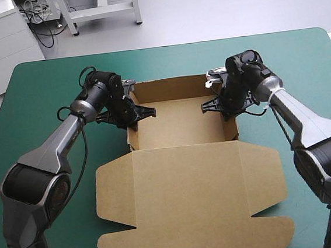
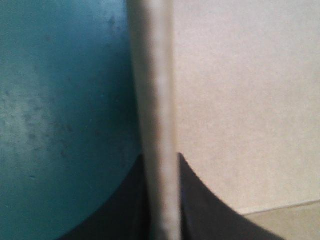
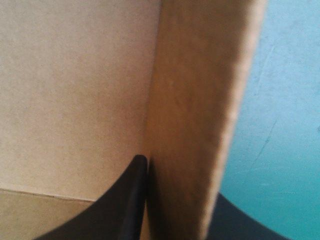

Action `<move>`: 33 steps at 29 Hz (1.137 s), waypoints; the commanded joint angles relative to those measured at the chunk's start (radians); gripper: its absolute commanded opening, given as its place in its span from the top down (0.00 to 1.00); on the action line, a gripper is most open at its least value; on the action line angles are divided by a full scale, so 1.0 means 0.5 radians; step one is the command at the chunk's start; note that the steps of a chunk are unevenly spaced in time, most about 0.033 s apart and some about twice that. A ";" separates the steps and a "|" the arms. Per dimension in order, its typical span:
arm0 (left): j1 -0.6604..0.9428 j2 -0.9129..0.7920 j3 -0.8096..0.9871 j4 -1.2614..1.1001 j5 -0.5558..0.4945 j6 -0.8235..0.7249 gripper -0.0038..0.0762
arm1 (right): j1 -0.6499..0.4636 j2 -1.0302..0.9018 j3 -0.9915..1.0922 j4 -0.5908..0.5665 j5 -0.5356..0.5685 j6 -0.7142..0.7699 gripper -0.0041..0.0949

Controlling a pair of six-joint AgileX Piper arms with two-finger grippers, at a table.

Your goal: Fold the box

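- Box: set at mid-table as an open tray, with walls raised along the far, left and right sides.
- Lid: flat on the table, joined to the tray's near side and spread toward the near edge, with rounded flaps out to both sides.
- Left tool: all but closed on the left wall, board pinched between 2 black fingers. 1 finger inside the tray, 1 outside over the cover.
- Right tool: likewise all but closed, on the right wall. Inner finger tight against the board. Outer one mostly hidden behind the wall, only its base showing.
- Table: teal-green cover showing on all sides of the box.
- In the way: each gripped wall stands edge-on through the middle of its wrist view, tray interior on 1 side and cover on the other, blocking sight of anything ahead of the tool.
- Arms: 2, flanking the tray and reaching in from the near corners, forearms passing beside the lid's side flaps, not on them.
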 commanded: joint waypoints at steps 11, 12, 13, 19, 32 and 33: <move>-0.013 -0.120 -0.058 -0.096 0.023 0.017 0.37 | -0.013 -0.097 -0.048 -0.027 0.031 -0.010 0.26; -0.013 -0.120 -0.062 -0.091 0.019 0.017 0.37 | -0.013 -0.097 -0.048 -0.027 0.031 -0.004 0.26; -0.013 -0.120 -0.072 -0.077 0.009 0.017 0.37 | -0.013 -0.097 -0.056 -0.027 0.031 -0.005 0.25; 0.020 -0.119 -0.344 0.067 0.035 0.017 0.37 | -0.020 -0.100 -0.230 -0.027 0.031 -0.005 0.25; 0.135 -0.197 -1.252 -0.080 0.146 0.081 0.99 | -0.038 -0.302 -0.485 -0.051 0.031 0.063 0.25; 0.126 -0.215 -1.252 -0.103 0.150 0.139 0.98 | -0.038 -0.322 -0.471 -0.051 0.031 0.063 0.25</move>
